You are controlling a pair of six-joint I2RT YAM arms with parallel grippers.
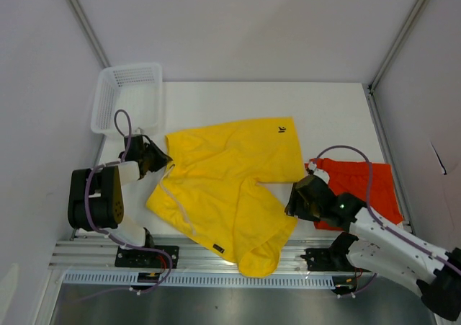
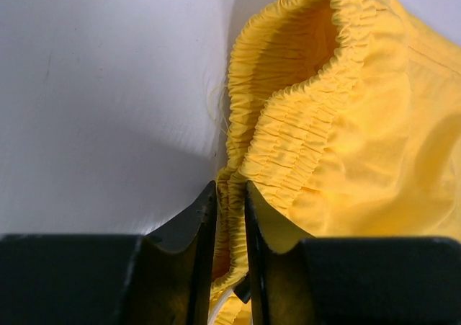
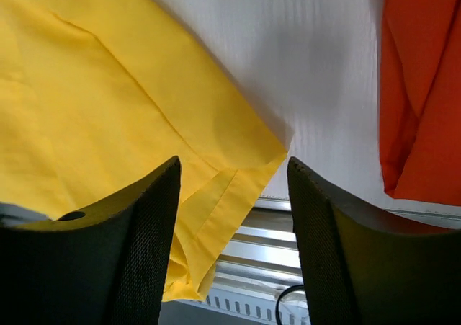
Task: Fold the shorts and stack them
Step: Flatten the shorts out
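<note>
The yellow shorts point(image 1: 223, 188) lie spread over the middle of the table, one leg hanging over the front edge. My left gripper point(image 1: 155, 157) is shut on their gathered waistband point(image 2: 288, 123) at the middle of the left edge; a white drawstring shows between the fingers. My right gripper point(image 1: 301, 199) is open and empty, just above the hem corner of the right leg point(image 3: 238, 174). The orange-red shorts point(image 1: 360, 188) lie folded at the right, also showing in the right wrist view point(image 3: 421, 87).
A white mesh basket point(image 1: 128, 98) stands at the back left corner. The metal rail point(image 1: 216, 256) runs along the front edge under the hanging leg. White walls enclose the table on three sides.
</note>
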